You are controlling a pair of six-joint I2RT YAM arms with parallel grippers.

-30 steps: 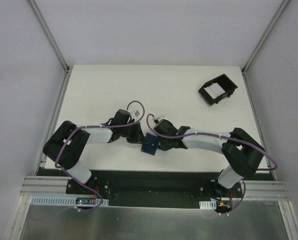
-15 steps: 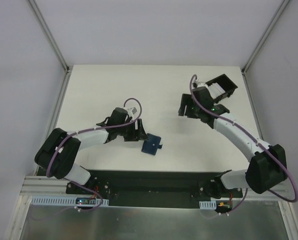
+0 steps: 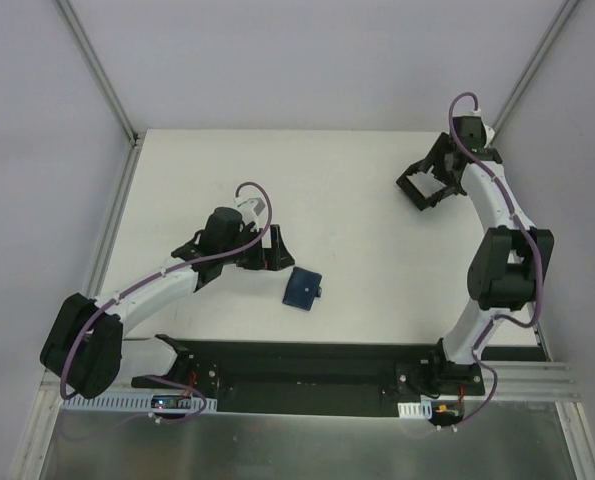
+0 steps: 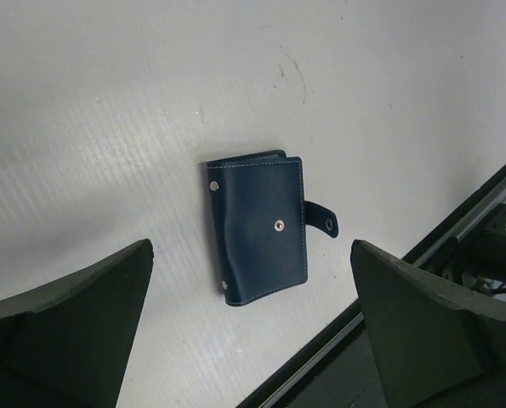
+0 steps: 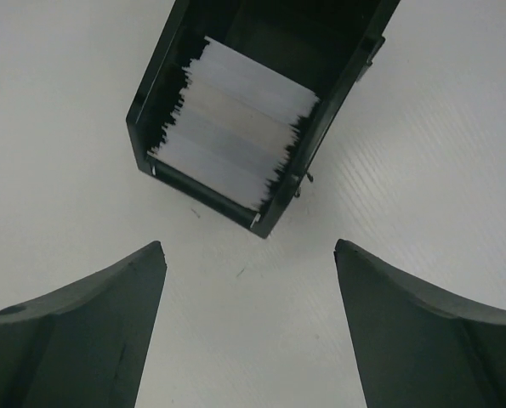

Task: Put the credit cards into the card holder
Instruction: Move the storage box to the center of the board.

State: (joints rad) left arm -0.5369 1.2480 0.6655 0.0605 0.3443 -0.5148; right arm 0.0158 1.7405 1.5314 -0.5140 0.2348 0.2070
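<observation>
- Left gripper [image 3: 273,252] stands wide open with nothing between its fingers. It hangs over the desk [image 3: 327,180], just to the left of the card holder in the top view and not touching it.
- Right gripper [image 5: 248,248] is also spread wide and carries nothing. Its arm is stretched to the far right corner of the desk, and the gripper is poised over the black tray [image 5: 153,85].
- In the right wrist view both dark fingers frame bare desk on the near side of the tray, clear of its walls.
- The card holder [image 4: 261,229] lies flat on the desk toward the near edge, about mid-width, well apart from the tray.
- It is dark navy and folded shut. Its snap tab sticks out loose from one long side, unfastened, and a metal stud shows in the middle of the cover. Two small studs sit along the opposite edge.
- The cover bulges slightly, with a soft crease across it. Whether any card is inside cannot be told.
- The credit cards [image 5: 235,127] are in the tray, packed one behind another as a leaning stack. They look whitish and pale grey, and their count cannot be made out.
- The tray sits on the desk turned at an angle to the desk edges, open at the top.
- No card lies on the desk surface in any view.
</observation>
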